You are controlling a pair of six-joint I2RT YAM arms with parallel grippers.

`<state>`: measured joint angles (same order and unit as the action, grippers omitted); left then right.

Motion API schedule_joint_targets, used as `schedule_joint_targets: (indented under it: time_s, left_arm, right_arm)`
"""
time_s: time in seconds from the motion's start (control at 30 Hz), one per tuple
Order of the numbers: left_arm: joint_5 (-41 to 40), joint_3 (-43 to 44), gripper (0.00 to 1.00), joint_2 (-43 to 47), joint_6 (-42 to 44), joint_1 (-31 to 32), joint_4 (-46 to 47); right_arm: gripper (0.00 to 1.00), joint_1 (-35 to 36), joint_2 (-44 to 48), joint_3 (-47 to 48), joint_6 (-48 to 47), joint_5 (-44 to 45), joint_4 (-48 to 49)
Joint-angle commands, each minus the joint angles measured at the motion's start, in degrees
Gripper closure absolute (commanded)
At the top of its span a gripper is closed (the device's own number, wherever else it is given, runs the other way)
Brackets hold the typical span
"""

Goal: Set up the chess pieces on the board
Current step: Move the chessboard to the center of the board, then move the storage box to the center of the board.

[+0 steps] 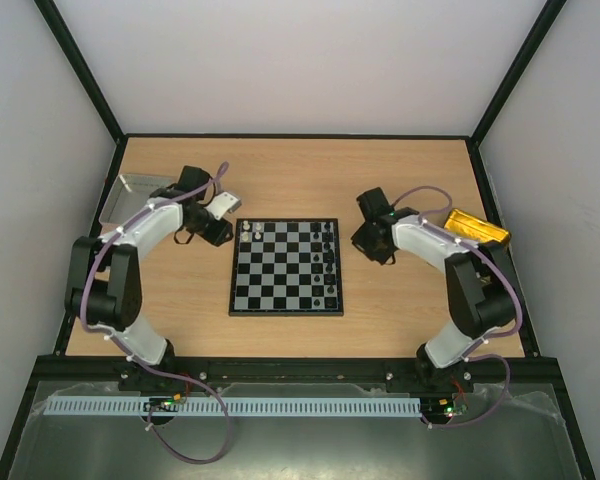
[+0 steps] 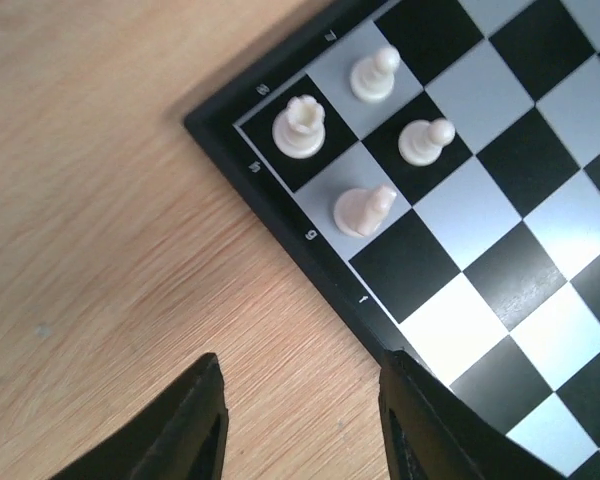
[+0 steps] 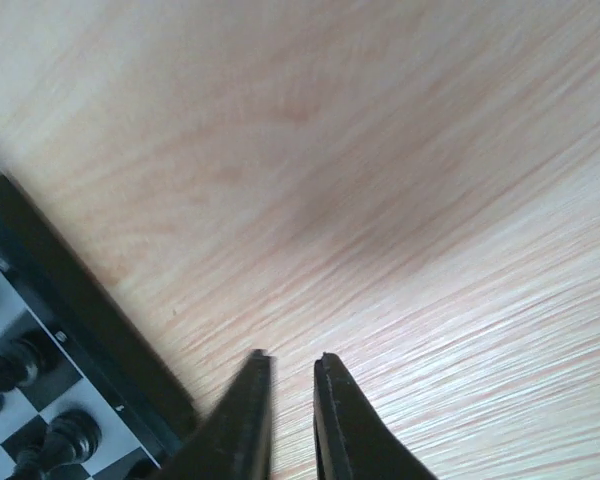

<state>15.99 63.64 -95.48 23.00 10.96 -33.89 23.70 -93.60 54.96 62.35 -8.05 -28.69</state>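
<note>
Setup is partway: white pieces (image 2: 300, 127) fill the board's (image 1: 280, 290) far-left corner, black pieces (image 1: 329, 262) line its right edge, and both arms hang empty beside it (left gripper (image 2: 300, 400) parted, right gripper (image 3: 292, 368) barely), so another piece likely needs fetching.

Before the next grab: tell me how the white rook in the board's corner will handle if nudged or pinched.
The white rook stands upright on a small round base, so a sideways nudge would probably tip it. Its smooth, rounded body may slip under a pinch. It looks tiny, so it is likely very light.
</note>
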Motion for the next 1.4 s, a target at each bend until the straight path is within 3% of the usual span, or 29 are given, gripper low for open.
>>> schedule_joint_targets:
  time_s: [0.0,0.13,0.3,0.5,0.87,1.37]
  left_arm:
    - [-2.41,-1.30,0.53,4.23,0.77,-0.06,-0.32]
    - [-2.82,-1.39,0.49,6.30,1.46,0.06,-0.42]
    - [-1.62,-1.10,0.48,6.84,1.35,0.90,0.12]
    - [-0.81,-1.29,0.48,6.64,0.52,2.24,1.43]
    - [-1.23,-1.06,0.47,6.77,0.65,2.64,1.46]
    - [-1.35,-0.07,0.47,6.56,1.25,2.65,0.20]
  right_arm:
    - [0.83,-4.89,4.90,4.39,-7.55,7.07,-11.75]
    - [0.52,-10.13,8.55,7.65,-11.59,10.06,-16.55]
    - [0.44,-17.44,10.34,10.74,-15.47,14.05,-21.53]
    - [0.47,-23.98,10.29,11.83,-18.05,13.28,-22.01]
    - [0.70,-27.44,8.59,9.98,-20.17,10.77,-19.83]
    - [0.72,-27.83,5.47,6.02,-20.22,9.86,-14.59]
